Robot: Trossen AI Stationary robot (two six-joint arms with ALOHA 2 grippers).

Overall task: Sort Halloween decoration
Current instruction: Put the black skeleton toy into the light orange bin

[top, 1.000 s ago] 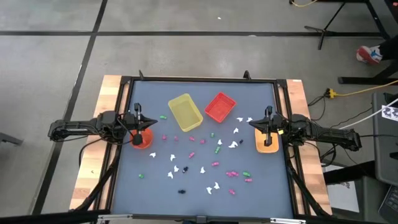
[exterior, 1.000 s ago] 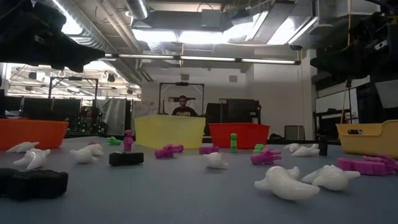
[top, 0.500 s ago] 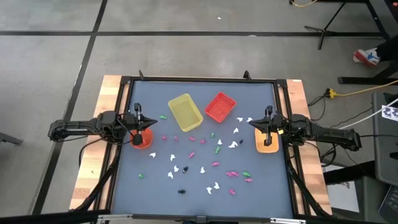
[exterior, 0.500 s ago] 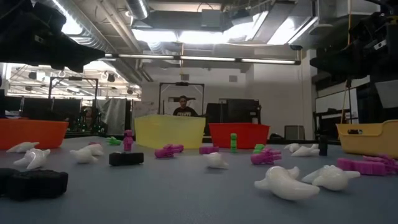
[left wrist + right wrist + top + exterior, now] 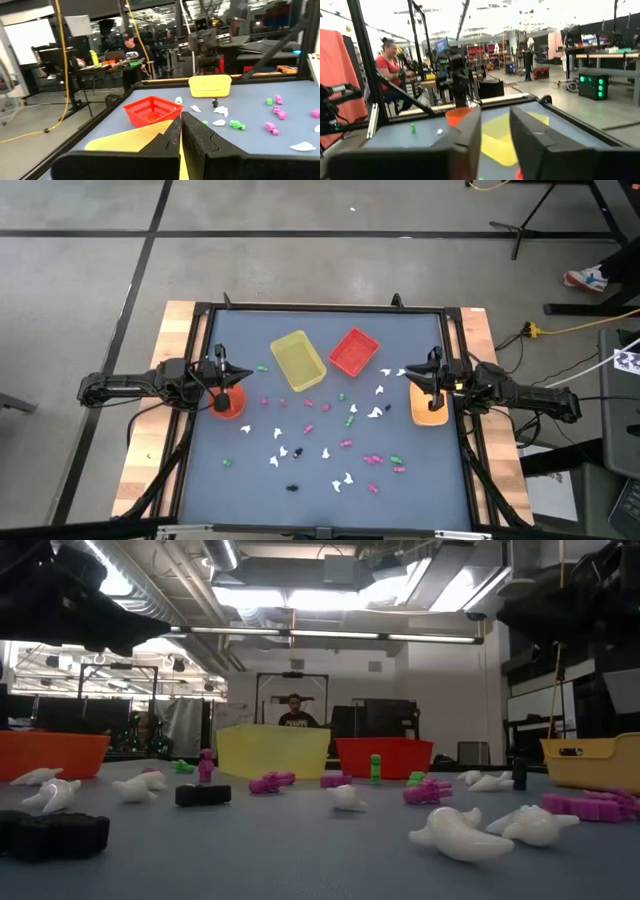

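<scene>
The Halloween decoration (image 5: 345, 445) is a scatter of tiny white, pink, green and black trinkets lying on the blue-grey table top, mostly in the middle and near half; in the low view they include a white piece (image 5: 455, 835). My left gripper (image 5: 235, 376) (image 5: 181, 125) hovers at the table's left edge beside the orange bowl (image 5: 228, 406), pointing level toward the right, fingers shut and empty. My right gripper (image 5: 405, 377) (image 5: 495, 127) hovers at the right edge over the orange tray's (image 5: 430, 412) far end, pointing left, with a gap between its fingers and nothing in it.
A yellow bin (image 5: 298, 361) and a red bin (image 5: 353, 352) stand side by side in the table's far middle. A black frame rims the table. A person (image 5: 293, 712) sits beyond the far edge. Bare table top lies near the front left corner.
My right gripper has tipped upward a little at the wrist while staying at the right edge. The left arm and all the trinkets and bins stand as before.
</scene>
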